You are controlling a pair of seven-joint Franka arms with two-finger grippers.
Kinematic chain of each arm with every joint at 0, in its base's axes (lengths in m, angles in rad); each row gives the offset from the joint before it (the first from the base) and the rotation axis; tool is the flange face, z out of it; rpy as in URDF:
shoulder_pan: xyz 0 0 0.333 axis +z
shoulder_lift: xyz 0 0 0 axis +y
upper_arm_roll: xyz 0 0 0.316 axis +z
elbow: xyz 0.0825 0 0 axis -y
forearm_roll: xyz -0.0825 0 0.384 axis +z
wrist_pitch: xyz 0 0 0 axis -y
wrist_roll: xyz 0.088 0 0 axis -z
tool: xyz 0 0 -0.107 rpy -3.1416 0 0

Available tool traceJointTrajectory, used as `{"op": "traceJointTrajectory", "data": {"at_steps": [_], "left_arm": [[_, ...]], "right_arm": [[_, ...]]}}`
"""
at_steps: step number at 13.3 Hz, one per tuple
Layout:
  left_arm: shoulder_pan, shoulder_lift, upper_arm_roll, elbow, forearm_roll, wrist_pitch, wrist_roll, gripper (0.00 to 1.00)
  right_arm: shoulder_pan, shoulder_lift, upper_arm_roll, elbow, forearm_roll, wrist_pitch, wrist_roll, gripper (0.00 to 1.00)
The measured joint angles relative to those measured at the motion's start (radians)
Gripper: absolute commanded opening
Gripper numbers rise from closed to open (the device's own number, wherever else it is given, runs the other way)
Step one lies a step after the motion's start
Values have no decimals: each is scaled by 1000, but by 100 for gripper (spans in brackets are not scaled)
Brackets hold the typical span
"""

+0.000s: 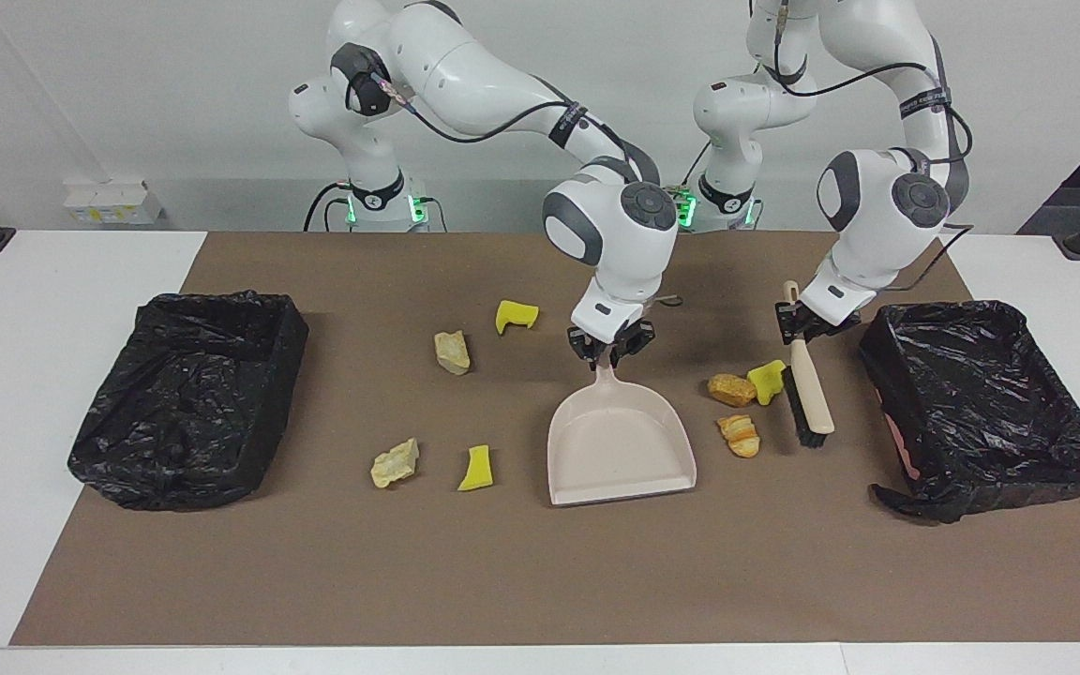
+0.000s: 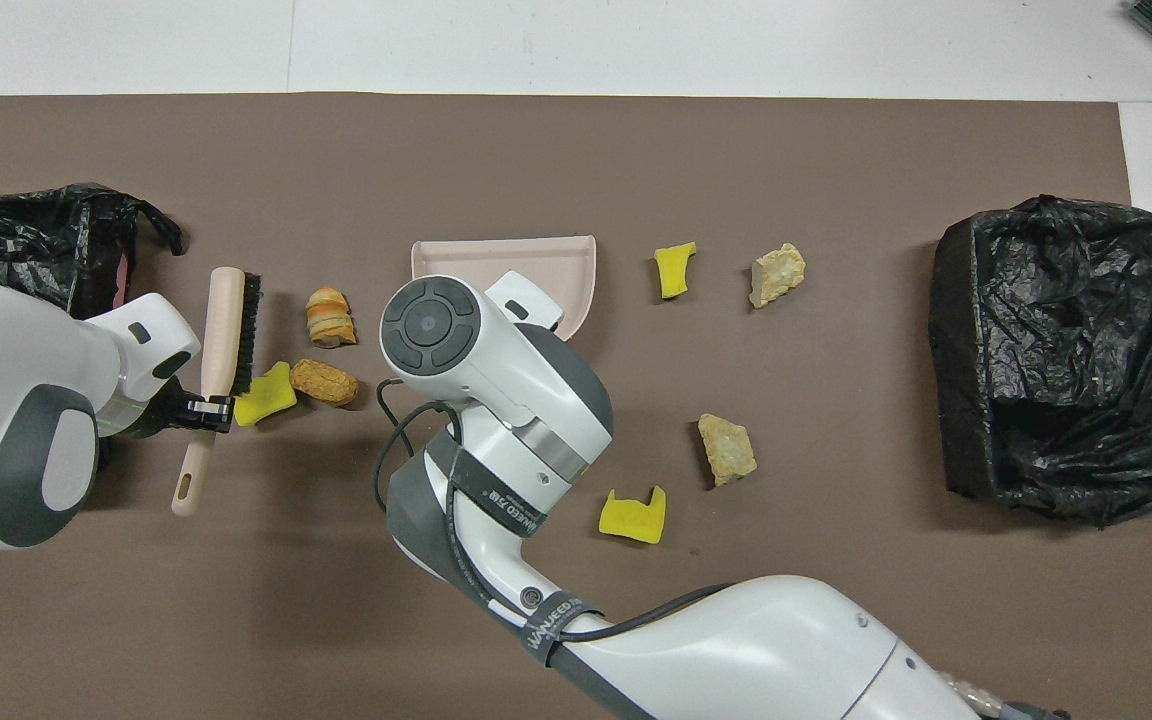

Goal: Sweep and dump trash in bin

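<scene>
Dustpan [image 1: 617, 450] – bare | right claw [image 1: 611, 350] pinching its handle | left claw [image 1: 798, 323] pinching brush [image 1: 807, 384]

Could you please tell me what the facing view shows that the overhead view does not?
Only the facing view shows the right gripper at the handle of the dustpan, and the whole pan. Only the overhead view shows the hole at the handle end of the brush. Both show the left gripper holding the brush, the seven trash scraps and the two black-lined bins.
</scene>
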Motion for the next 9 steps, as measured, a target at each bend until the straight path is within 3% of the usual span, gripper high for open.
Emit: {"op": "traceJointTrajectory", "data": {"at_steps": [4,9], "left_arm": [[47,-1,0,-10,1,-37,-32,0],[4,-5,-23,-64,2,-63,-176,0]], "right_arm": [[-36,-31,-6,-23,-3,0,-264,0],[-74,-35,-6,-38,-3,0,-613,0]]}}
